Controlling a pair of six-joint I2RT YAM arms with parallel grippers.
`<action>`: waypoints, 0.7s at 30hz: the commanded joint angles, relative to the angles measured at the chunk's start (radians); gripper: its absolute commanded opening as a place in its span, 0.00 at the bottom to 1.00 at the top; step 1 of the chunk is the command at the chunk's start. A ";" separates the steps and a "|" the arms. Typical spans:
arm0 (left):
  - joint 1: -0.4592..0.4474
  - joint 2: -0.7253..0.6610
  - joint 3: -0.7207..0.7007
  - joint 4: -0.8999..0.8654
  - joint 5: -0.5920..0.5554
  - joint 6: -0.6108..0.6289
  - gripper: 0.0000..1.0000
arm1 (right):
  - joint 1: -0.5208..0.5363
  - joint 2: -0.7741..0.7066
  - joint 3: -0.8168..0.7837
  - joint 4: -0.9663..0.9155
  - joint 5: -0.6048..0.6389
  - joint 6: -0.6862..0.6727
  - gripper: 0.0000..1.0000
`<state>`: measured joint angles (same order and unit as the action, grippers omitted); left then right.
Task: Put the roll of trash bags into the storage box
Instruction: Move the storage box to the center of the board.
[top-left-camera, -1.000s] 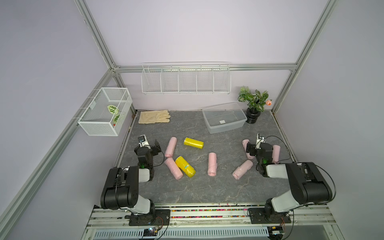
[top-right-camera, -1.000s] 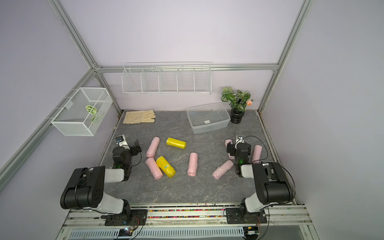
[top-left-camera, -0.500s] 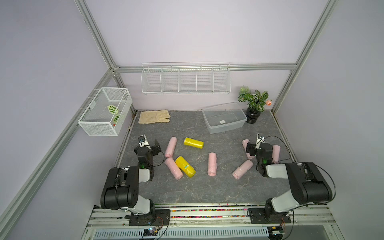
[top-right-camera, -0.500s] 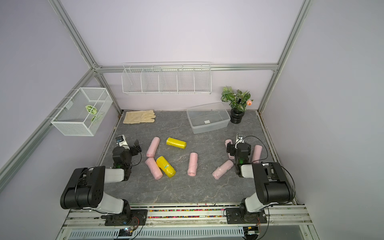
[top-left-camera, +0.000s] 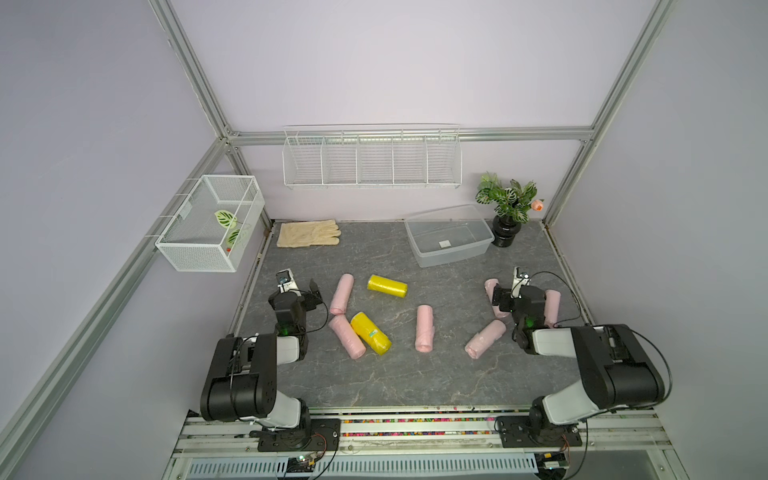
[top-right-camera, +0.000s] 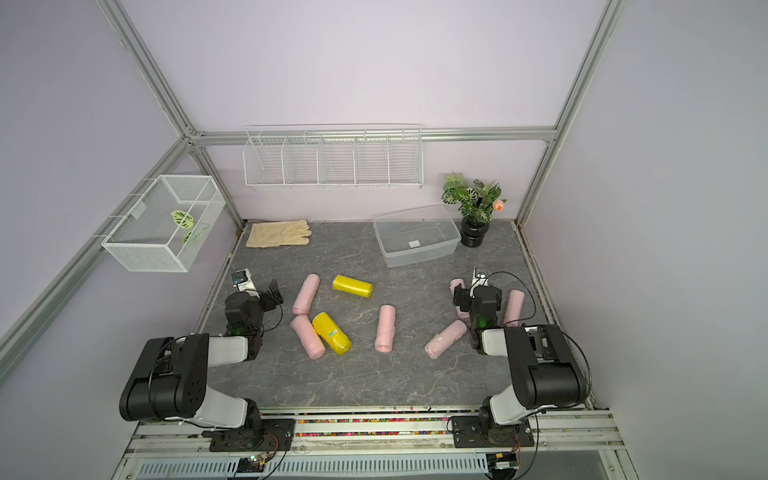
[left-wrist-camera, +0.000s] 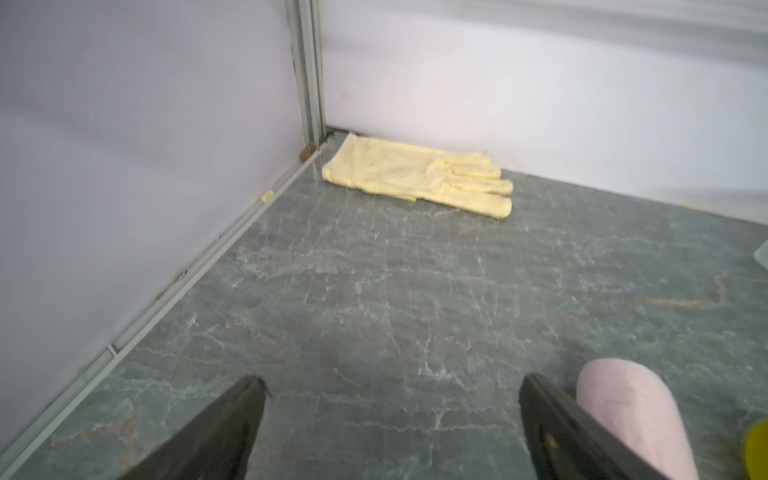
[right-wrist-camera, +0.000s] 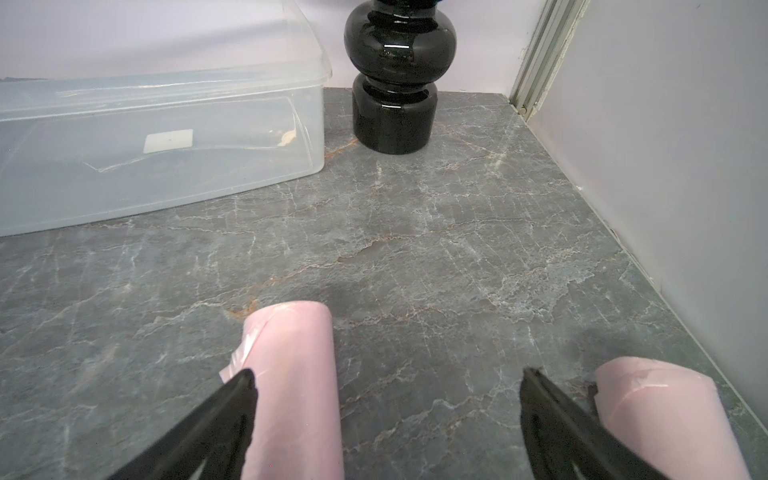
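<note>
- The left claw (left-wrist-camera: 392, 380) gapes empty above the worktop (left-wrist-camera: 374, 291), with a pink roll (left-wrist-camera: 631, 411) just outside one finger.
- The right claw (right-wrist-camera: 388, 374), also released, has a trash-bag roll (right-wrist-camera: 295, 374) lying by each finger.
- The storage box (right-wrist-camera: 166, 187) stands apart from it, beside the black vase (right-wrist-camera: 395, 83).

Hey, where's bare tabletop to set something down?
Free: between the glove and the storage box, and the near strip by the arm bases. Crowded: the middle, scattered with pink rolls and yellow rolls; two more pink rolls flank the right claw.
</note>
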<state>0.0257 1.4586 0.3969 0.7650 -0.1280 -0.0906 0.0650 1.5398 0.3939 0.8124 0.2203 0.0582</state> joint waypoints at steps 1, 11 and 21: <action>-0.003 -0.111 0.162 -0.322 -0.021 -0.041 0.99 | 0.000 -0.015 0.013 -0.007 0.014 -0.005 0.99; -0.184 -0.106 0.549 -0.812 0.174 -0.150 0.97 | 0.001 -0.015 0.013 -0.008 0.014 -0.006 0.99; -0.360 0.225 0.931 -1.048 0.181 -0.257 0.93 | 0.002 -0.026 0.035 -0.018 -0.019 -0.031 0.99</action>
<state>-0.3176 1.6176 1.2335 -0.1410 0.0216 -0.2985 0.0650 1.5398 0.3962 0.8104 0.2157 0.0540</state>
